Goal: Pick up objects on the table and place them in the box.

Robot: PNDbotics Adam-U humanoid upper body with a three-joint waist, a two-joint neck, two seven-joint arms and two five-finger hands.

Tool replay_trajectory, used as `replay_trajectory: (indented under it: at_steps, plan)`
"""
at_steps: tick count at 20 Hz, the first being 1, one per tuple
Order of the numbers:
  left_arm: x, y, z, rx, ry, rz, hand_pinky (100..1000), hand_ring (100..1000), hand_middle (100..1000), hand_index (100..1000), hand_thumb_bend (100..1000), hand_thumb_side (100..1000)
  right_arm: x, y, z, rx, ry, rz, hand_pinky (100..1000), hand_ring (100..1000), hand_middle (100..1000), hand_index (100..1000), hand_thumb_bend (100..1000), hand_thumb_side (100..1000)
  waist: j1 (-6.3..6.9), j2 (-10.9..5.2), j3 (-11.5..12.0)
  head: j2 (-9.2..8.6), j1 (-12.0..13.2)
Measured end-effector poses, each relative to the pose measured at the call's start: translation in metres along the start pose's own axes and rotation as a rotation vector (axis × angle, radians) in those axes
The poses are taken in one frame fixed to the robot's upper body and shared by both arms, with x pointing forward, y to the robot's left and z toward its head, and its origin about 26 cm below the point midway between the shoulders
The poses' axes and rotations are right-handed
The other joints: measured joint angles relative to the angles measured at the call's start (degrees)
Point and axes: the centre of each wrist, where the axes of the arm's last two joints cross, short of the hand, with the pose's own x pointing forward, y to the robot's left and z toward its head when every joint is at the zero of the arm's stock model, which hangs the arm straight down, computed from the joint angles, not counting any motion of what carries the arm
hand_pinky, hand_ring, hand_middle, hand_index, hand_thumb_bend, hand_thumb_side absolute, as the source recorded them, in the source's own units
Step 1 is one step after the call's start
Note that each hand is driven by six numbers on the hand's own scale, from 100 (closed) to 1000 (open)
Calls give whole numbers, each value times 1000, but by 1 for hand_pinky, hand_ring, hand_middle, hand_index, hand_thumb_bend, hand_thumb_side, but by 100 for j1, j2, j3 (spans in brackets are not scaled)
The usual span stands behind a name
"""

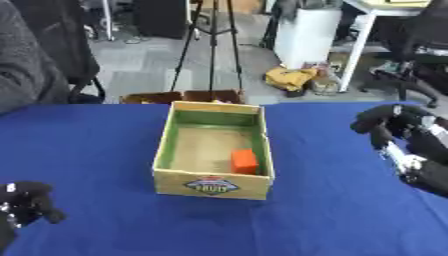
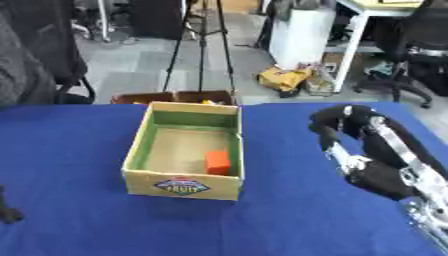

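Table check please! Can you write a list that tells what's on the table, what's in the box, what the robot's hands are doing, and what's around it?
Surface: blue cloth table, bare around the box.
Job's things: cardboard box open, standing mid-table; orange block inside it, at the near right corner.
Clutter: nothing seen on the table.
Hands: right hand raised over the table right of the box, fingers curled, holding nothing; left hand at the lower left, fingers curled, holding nothing.
Cables: nothing seen.
Surroundings: tripod and a brown carton behind the table; yellow bag on the floor; white desk leg; office chair at the far right.
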Motion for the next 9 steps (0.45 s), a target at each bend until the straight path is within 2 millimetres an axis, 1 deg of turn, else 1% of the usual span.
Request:
replay_trajectory:
  at_steps: [4, 7, 9]
  plan:
    - [-2, 1, 1, 6, 6, -3, 635, 520, 499, 718, 264, 1000, -4, 9, 6, -13, -3, -41, 719, 708, 584, 743, 100, 487, -3, 0, -48, 33, 105]
    - [-4, 1, 1, 12, 15, -7, 634, 519, 498, 717, 260, 1000, -8, 14, 11, -19, 3, -66, 719, 707, 583, 743, 100, 489, -32, -3, -74, 44, 155]
    - [-4, 2, 1, 13, 16, -8, 634, 519, 497, 715, 265, 1000, -9, 17, 14, -23, 4, -78, 719, 707, 582, 742, 100, 494, -35, -3, -78, 88, 184]
